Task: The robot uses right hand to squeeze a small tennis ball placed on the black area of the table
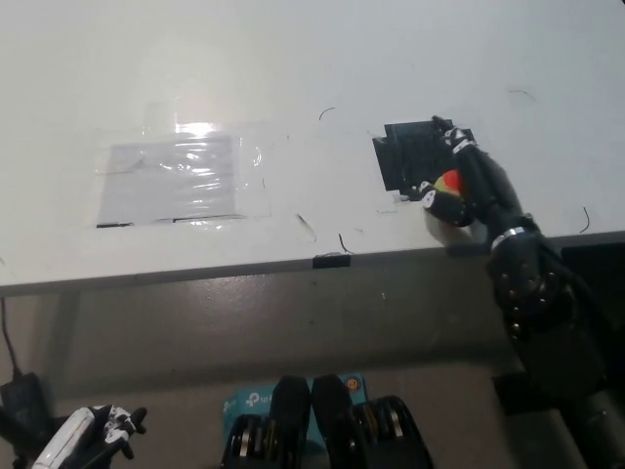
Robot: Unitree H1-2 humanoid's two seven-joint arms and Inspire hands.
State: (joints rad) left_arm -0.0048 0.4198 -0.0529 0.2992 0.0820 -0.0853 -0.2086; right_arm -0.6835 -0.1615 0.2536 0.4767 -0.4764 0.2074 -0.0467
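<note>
The white left hand [88, 437] rests at the lower left, below the table edge — its finger state cannot be determined. On the white table [293, 78], a clear plastic sheet [176, 176] lies left of the black square patch [415, 154]. The black right hand [474, 186] is open above the small yellow-green and orange tennis ball [447, 186] — located at the patch's near edge.
</note>
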